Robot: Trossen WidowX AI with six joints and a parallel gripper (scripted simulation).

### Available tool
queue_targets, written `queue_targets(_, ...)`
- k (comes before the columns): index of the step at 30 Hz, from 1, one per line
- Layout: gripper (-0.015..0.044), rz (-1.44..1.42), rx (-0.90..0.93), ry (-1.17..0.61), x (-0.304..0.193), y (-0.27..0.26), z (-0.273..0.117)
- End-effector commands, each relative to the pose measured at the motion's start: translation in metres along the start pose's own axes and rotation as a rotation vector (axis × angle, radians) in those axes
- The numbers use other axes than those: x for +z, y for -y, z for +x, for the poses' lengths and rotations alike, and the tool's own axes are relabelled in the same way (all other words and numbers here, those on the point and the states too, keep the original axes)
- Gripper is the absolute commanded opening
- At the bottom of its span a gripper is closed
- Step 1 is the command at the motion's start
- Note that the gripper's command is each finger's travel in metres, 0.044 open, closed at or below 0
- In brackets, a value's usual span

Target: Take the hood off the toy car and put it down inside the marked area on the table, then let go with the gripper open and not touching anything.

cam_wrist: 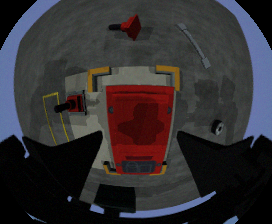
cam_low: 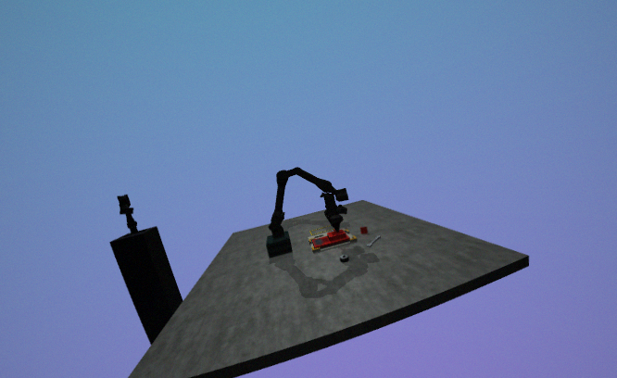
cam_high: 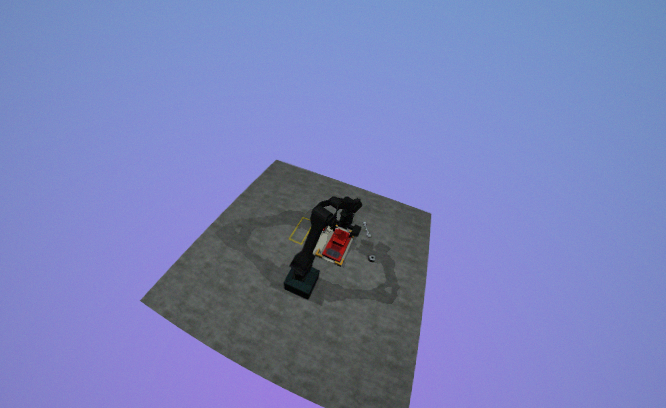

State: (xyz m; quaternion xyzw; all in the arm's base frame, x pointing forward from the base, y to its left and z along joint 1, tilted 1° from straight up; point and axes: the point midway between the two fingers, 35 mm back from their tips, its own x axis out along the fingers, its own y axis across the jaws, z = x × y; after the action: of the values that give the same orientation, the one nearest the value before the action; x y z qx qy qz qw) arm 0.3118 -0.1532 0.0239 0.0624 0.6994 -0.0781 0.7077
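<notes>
The pincer [cam_high: 354, 230] [cam_low: 337, 230] [cam_wrist: 140, 135] is spread, with nothing between its fingers, above the red toy car [cam_high: 337, 245] [cam_low: 333, 242] [cam_wrist: 139, 122]. I cannot tell which part of the red body is the hood, but none of it lies in the marked area [cam_high: 291, 239] [cam_low: 309, 232] [cam_wrist: 50, 95]. The car sits on a pale board [cam_high: 321, 243] [cam_low: 346, 245] [cam_wrist: 132, 76] with yellow corners. Near it on the worktop [cam_high: 254, 324] [cam_low: 264, 309] [cam_wrist: 92, 45] lie a wrench [cam_high: 366, 229] [cam_low: 373, 241] [cam_wrist: 193, 42], a small wheel [cam_high: 371, 258] [cam_low: 344, 258] [cam_wrist: 218, 127] and a red piece [cam_low: 364, 230] [cam_wrist: 132, 27] with a dark handle.
</notes>
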Motion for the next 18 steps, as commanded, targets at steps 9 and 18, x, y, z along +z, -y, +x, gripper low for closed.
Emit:
queue_targets(9, 0.044, 0.0, -0.001, -0.007, -0.002, 0.001, 0.012)
queue_targets(18, 0.044, 0.0, -0.001, -0.007, -0.003, 0.001, 0.018)
